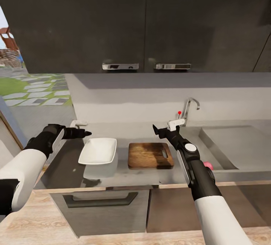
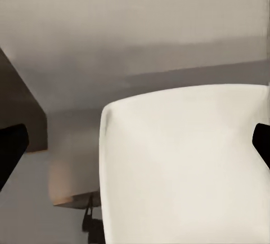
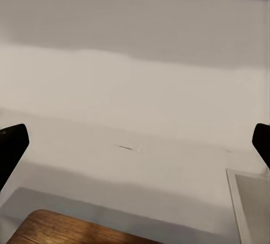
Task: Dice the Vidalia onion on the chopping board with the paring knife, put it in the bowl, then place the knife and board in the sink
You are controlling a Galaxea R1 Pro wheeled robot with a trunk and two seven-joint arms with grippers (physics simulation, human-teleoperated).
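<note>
The white bowl (image 1: 98, 150) sits on the grey countertop (image 1: 150, 179), with the dark wooden chopping board (image 1: 149, 155) just to its right. My left gripper (image 1: 83, 133) hovers open just above and left of the bowl (image 2: 185, 165), nothing between its fingers. My right gripper (image 1: 156, 130) is open and empty above the far edge of the board (image 3: 73, 230). The sink (image 1: 229, 145) lies to the right. A small pink round thing (image 1: 208, 166) peeks from behind my right forearm at the sink's near left corner; I cannot tell whether it is the onion. The paring knife is out of view.
A curved chrome faucet (image 1: 190, 107) with a red dot (image 1: 179, 112) stands behind the sink. Dark upper cabinets (image 1: 143, 22) hang over the counter. The counter's left end (image 1: 49, 169) borders an opening onto a garden path. A drawer front (image 1: 99, 199) sits below the bowl.
</note>
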